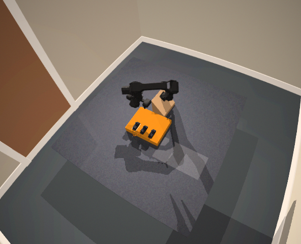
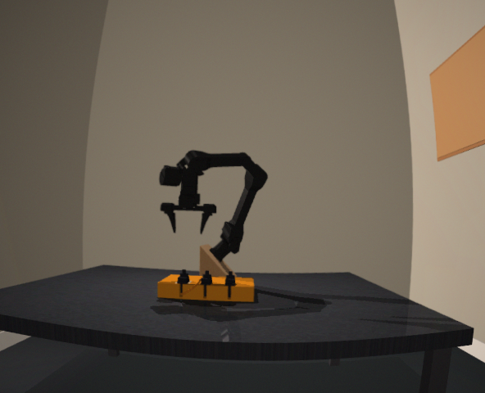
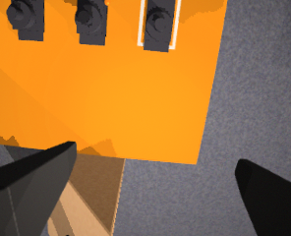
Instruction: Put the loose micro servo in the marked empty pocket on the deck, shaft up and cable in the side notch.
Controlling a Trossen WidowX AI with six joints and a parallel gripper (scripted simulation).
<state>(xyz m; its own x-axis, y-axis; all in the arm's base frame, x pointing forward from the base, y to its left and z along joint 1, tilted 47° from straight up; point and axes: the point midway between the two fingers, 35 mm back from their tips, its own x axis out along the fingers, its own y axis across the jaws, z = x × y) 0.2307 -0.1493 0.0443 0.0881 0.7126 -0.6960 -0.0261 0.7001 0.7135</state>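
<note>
The micro servo (image 1: 136, 125) (image 2: 183, 277) (image 3: 158, 25) stands in the pocket with the white outline (image 3: 141, 29), at one end of the orange deck (image 1: 150, 115) (image 2: 164, 291) (image 3: 136, 103). Its output shaft points up. It looks level with the two servos beside it; the ear nearer the arm looks flat on the deck, the other is out of the wrist view. Its orange cable (image 1: 134, 134) loops at the deck's notched side; whether it lies in the notch is too small to tell. My gripper (image 2: 188, 232) (image 3: 158, 158) is open and empty, high above the deck and well clear of the servo.
Two more servos (image 1: 144, 129) (image 1: 152, 133) (image 2: 206, 277) (image 2: 230, 277) (image 3: 90, 20) (image 3: 28, 20) stand in a row beside it. A tan wedge block (image 1: 161, 104) (image 2: 208, 262) stands behind the deck at the arm's base.
</note>
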